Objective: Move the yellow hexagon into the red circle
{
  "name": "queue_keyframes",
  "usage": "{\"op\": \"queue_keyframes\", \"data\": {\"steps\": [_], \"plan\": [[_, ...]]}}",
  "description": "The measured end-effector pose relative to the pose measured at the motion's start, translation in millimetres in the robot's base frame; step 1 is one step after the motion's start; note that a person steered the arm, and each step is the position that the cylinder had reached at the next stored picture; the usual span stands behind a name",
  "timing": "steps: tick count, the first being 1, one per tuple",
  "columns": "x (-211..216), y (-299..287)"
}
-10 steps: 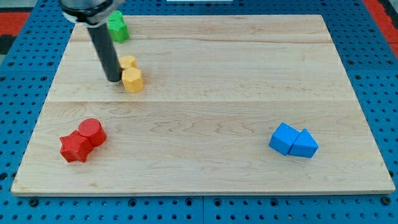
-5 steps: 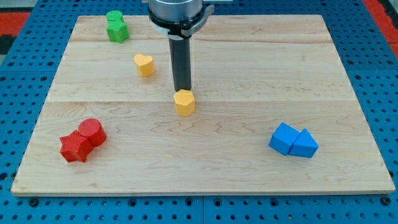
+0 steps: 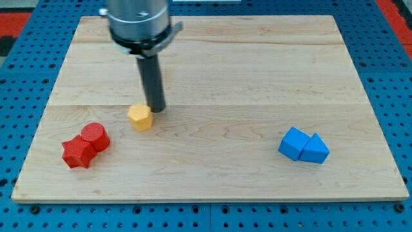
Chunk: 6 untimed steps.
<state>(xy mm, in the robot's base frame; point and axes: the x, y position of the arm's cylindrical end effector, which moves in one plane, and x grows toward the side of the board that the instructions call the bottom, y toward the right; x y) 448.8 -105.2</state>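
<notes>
The yellow hexagon [image 3: 140, 117] lies on the wooden board at the left of centre. My tip [image 3: 156, 109] stands just to its upper right, touching or nearly touching it. The red circle [image 3: 94, 136] sits at the lower left, to the left of and a little below the hexagon, with a gap between them. It touches a red star-shaped block [image 3: 77, 152] at its lower left. The rod and its mount hide the board behind them, so the yellow heart and the green block do not show.
A blue cube [image 3: 294, 143] and a blue triangle [image 3: 315, 150] lie together at the lower right. The wooden board [image 3: 257, 77] rests on a blue pegboard.
The yellow hexagon has gone from the upper left to the centre, then left and down toward the red circle. My tip followed it and now stands on its upper right.
</notes>
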Motion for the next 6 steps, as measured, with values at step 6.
{"op": "queue_keyframes", "data": {"steps": [6], "plan": [[36.0, -11.3]]}}
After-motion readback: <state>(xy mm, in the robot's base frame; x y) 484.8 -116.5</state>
